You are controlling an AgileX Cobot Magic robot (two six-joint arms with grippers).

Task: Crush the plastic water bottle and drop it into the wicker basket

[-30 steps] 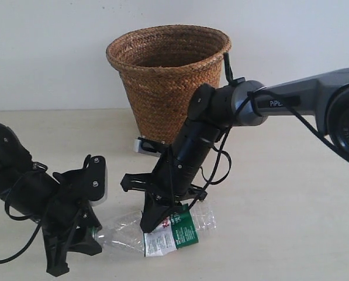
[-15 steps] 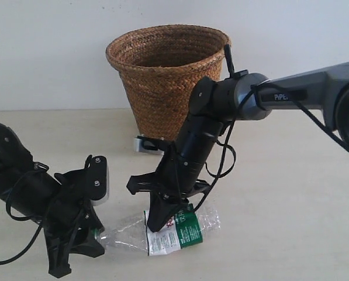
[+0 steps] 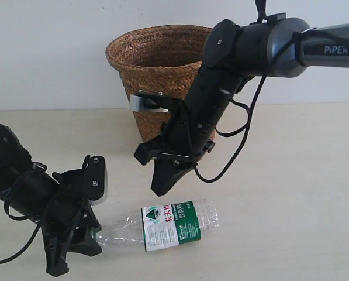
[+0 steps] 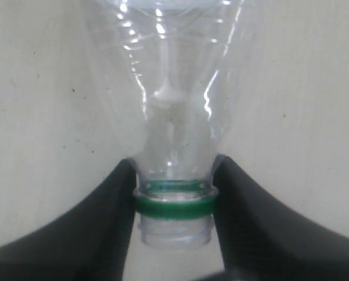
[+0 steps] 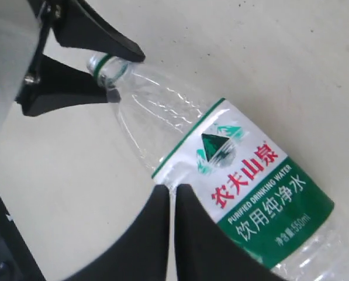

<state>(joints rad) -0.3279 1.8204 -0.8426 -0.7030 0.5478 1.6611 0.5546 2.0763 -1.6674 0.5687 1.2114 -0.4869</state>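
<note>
The plastic water bottle (image 3: 174, 225) lies on its side on the beige table, its label facing up. My left gripper (image 3: 93, 237) is shut on the bottle's neck, with its jaws at the green neck ring (image 4: 173, 206). In the left wrist view the clear ribbed body (image 4: 174, 88) stretches away from that gripper (image 4: 173, 199). My right gripper (image 3: 161, 188) hangs just above the label, shut and holding nothing. Its fingertips (image 5: 173, 193) sit over the label's edge on the bottle (image 5: 244, 175). The wicker basket (image 3: 162, 70) stands upright behind the right arm.
The right arm (image 3: 262, 44) reaches in from the upper right across the front of the basket, with a loose black cable (image 3: 244, 140) hanging from it. The left arm (image 3: 16, 181) lies low at the left edge. A pale wall stands behind the table.
My right gripper has lifted off the bottle and moved up towards the basket. The bottle has settled flat with its label turned up. The left gripper has kept its hold.
</note>
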